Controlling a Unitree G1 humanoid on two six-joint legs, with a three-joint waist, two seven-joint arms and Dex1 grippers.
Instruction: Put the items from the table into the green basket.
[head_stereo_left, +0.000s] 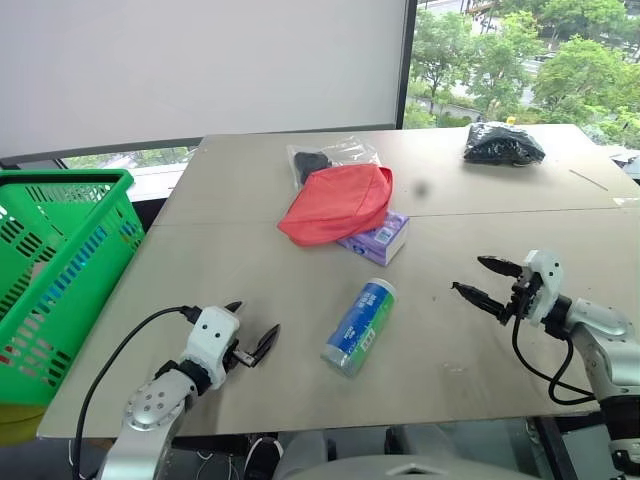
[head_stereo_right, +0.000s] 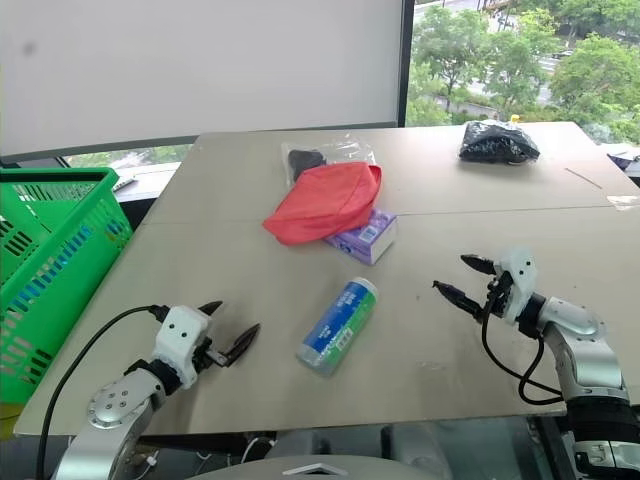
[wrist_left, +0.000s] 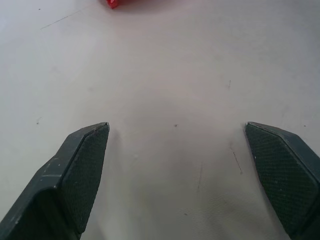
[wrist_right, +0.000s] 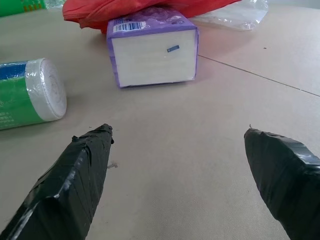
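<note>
Jaws of left gripper (head_stereo_left: 252, 337) and right gripper (head_stereo_left: 484, 281) spread wide, empty, over table (head_stereo_left: 470, 360). Plastic-wrapped roll lying between them. Farther: purple tissue pack (head_stereo_left: 380, 238) under red pouch (head_stereo_left: 336, 203). Green basket (head_stereo_left: 55, 270) far left.

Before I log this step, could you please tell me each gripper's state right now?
Left gripper: open, holding nothing, over the table.
Right gripper: open, holding nothing.
</note>
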